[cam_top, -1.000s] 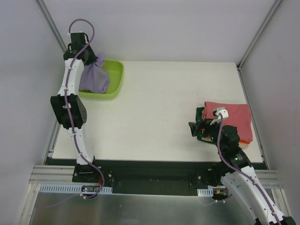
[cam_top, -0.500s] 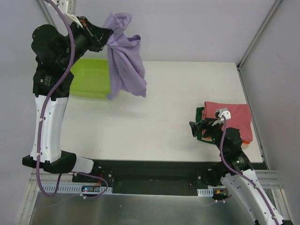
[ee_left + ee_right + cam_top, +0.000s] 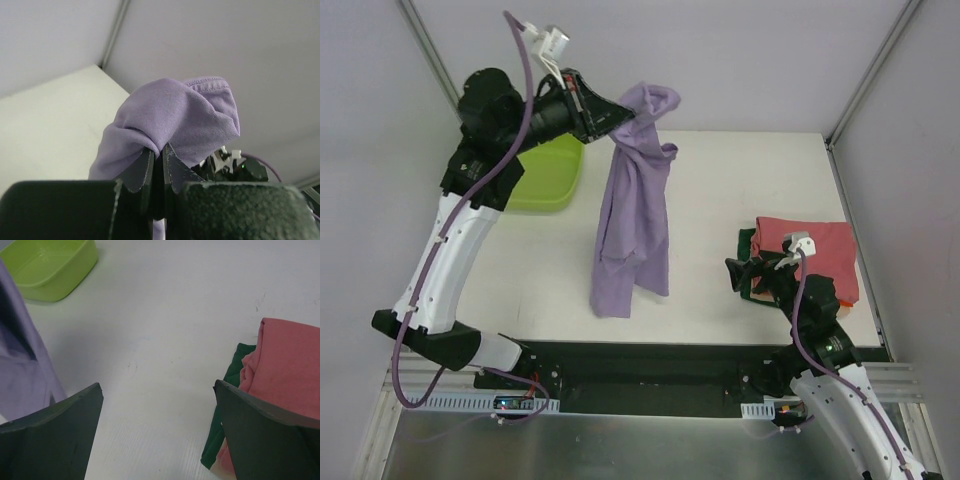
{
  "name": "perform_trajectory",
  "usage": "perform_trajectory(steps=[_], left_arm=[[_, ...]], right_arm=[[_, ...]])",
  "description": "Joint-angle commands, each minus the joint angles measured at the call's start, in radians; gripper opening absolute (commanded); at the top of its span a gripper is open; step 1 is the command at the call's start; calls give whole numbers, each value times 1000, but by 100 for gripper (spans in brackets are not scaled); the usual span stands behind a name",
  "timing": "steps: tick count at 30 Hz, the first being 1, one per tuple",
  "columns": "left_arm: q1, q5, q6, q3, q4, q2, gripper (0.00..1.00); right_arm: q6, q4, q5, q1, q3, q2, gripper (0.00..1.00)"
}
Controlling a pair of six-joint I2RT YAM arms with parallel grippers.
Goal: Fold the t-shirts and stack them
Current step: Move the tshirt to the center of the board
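Note:
My left gripper [image 3: 618, 118] is shut on a bunched edge of the lilac-purple t-shirt [image 3: 635, 220] and holds it high above the table's middle. The shirt hangs down long and crumpled; its lower end is near the table's front edge. In the left wrist view the purple cloth [image 3: 175, 115] bulges out between my closed fingers [image 3: 172, 165]. My right gripper [image 3: 738, 274] is open and empty, low over the table just left of the folded stack. The stack has the red t-shirt [image 3: 815, 250] on top, the dark green one [image 3: 225, 405] under it, and an orange edge [image 3: 842, 303] showing.
The lime-green plastic tub [image 3: 545, 172] stands at the table's back left, partly behind my left arm; it also shows in the right wrist view [image 3: 50, 265]. The table's right edge runs beside the folded stack. Grey walls close in the back and sides.
My left gripper lifted the purple shirt out of the tub and carried it right, toward the table's middle, where it now hangs full length. The right arm has barely moved.

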Motion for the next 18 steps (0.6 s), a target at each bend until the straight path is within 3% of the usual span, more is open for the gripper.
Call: perform_trajectory(steps=[1, 4, 6, 9, 10, 11, 15, 18], left_arm=[[-66, 19, -28, -148, 159, 14, 0], [-74, 10, -63, -271, 217, 57, 0], [-75, 17, -89, -357, 254, 114, 13], [-72, 28, -97, -387, 262, 244, 64], [-69, 66, -105, -380, 236, 293, 85], [-69, 113, -99, -371, 233, 333, 99], [-71, 126, -89, -417, 224, 341, 99], [-71, -7, -25, -570, 213, 210, 99]], right_arm=[[9, 42, 16, -1, 4, 4, 96], [9, 42, 16, 0, 8, 20, 96], [7, 41, 16, -1, 8, 24, 96], [9, 38, 16, 0, 8, 29, 96], [6, 35, 16, -1, 10, 32, 96], [6, 32, 16, 0, 11, 35, 96], [0, 31, -14, 0, 20, 75, 96], [3, 12, -10, 0, 39, 122, 96]])
